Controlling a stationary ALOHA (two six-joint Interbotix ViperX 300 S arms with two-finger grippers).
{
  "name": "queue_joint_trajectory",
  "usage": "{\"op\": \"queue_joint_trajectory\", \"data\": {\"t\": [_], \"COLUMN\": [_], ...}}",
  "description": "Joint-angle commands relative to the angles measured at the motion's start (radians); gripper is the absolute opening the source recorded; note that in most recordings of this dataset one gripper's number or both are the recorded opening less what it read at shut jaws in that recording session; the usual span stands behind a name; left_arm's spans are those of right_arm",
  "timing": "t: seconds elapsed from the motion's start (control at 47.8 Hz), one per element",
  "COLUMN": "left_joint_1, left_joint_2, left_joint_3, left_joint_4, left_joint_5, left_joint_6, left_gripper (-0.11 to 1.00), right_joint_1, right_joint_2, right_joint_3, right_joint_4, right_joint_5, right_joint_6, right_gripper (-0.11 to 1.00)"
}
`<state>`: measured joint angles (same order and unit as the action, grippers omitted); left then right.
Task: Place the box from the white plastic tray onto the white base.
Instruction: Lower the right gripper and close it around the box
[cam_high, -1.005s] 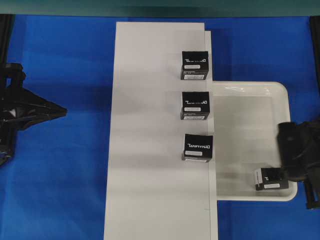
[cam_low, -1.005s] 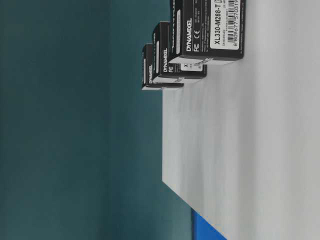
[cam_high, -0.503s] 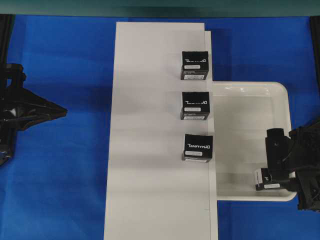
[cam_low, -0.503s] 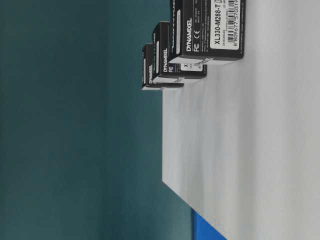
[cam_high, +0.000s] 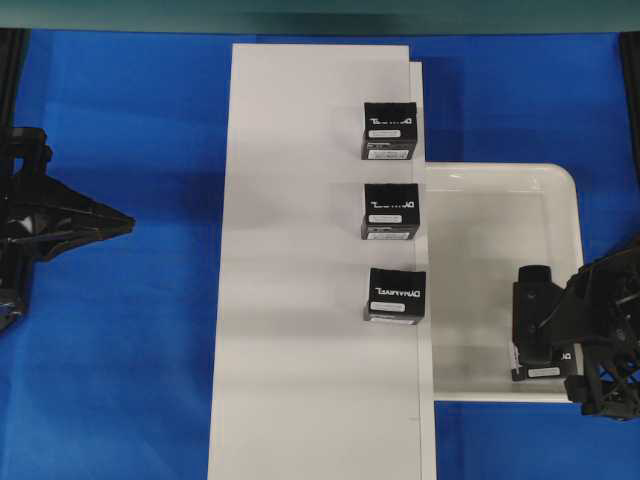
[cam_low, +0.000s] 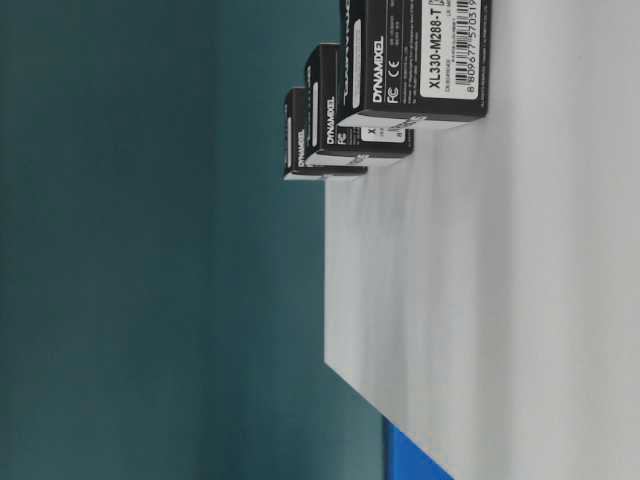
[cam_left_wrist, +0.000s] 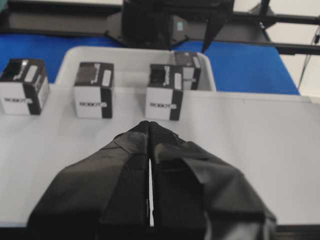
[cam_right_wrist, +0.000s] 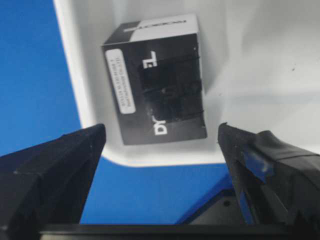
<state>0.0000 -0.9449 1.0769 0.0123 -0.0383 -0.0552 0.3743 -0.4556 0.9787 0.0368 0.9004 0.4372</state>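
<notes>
The box (cam_right_wrist: 160, 82), black with a white end and a white label strip, lies flat in a corner of the white plastic tray (cam_right_wrist: 260, 60). My right gripper (cam_right_wrist: 161, 129) hovers above it, open, its wide jaws either side of the box's near end and touching nothing. From overhead, the right gripper (cam_high: 565, 360) covers most of the box (cam_high: 543, 371) at the near right corner of the tray (cam_high: 480, 260). The white base (cam_high: 300, 300) lies left of the tray. My left gripper (cam_high: 128, 222) is shut and empty, well left of the base.
Three black boxes with white lettering (cam_high: 390, 130) (cam_high: 390, 210) (cam_high: 396, 295) stand in a row along the base's right edge beside the tray. Blue cloth (cam_high: 130, 380) covers the table. The left wrist view looks across the base (cam_left_wrist: 250, 140) at these boxes.
My right gripper has gone from shut to wide open and has moved left and nearer, over the box in the tray. The left arm and all boxes have stayed put.
</notes>
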Motion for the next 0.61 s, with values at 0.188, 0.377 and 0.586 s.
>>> {"op": "queue_joint_trajectory", "data": {"t": [0.188, 0.377, 0.586], "left_joint_1": [0.002, 0.002, 0.003], "left_joint_2": [0.006, 0.006, 0.006], "left_joint_3": [-0.026, -0.025, -0.025], "left_joint_4": [0.002, 0.002, 0.002], "left_joint_5": [-0.005, -0.005, -0.005], "left_joint_6": [-0.002, -0.003, -0.005], "left_gripper": [-0.03, -0.03, -0.03], "right_joint_1": [-0.003, -0.002, -0.002], "right_joint_2": [0.057, 0.12, 0.15], "right_joint_3": [-0.002, 0.014, 0.041], "right_joint_4": [-0.012, -0.017, -0.018], "right_joint_5": [-0.078, -0.147, -0.187], "right_joint_6": [0.002, -0.011, -0.02], "right_gripper": [1.0, 1.0, 1.0]}}
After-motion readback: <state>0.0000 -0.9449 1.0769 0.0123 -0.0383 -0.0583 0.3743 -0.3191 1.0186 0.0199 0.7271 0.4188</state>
